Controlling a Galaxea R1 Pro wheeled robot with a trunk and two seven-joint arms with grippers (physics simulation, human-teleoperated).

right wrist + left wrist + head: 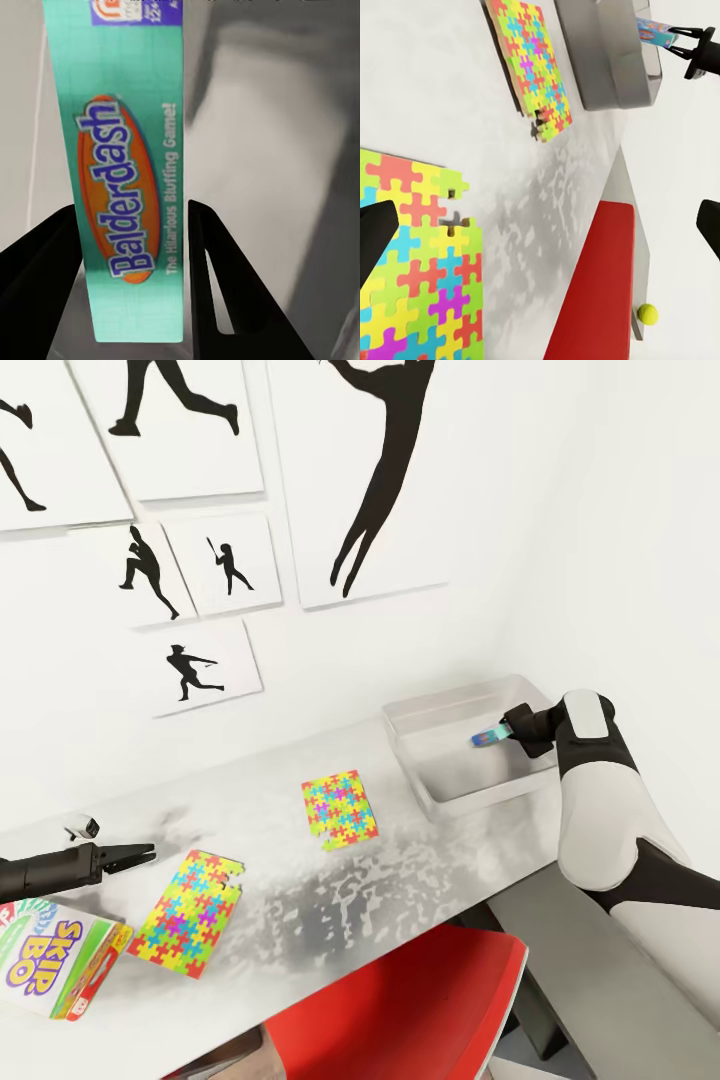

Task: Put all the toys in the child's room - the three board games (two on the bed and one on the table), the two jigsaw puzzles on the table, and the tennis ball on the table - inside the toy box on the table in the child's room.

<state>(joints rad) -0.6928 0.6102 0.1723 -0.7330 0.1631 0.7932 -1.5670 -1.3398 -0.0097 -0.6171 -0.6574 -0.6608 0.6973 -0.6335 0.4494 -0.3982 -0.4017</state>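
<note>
We hold the Balderdash game box (131,187) edge-on between the right gripper (508,731) fingers, jaws clamped on its narrow side, so it can slip down into the toy box (420,712) that it hangs over at the far end of the table (400,860). Our left gripper (135,853) waits with jaws wide apart just beside the nearer jigsaw puzzle (190,910), likely our next pick. The second puzzle (340,810) lies flat mid-table, the Skip-Bo box (55,955) at the near edge, and the tennis ball (647,314) appears to sit on the table's grey side section beyond the red chair (400,1010)
</note>
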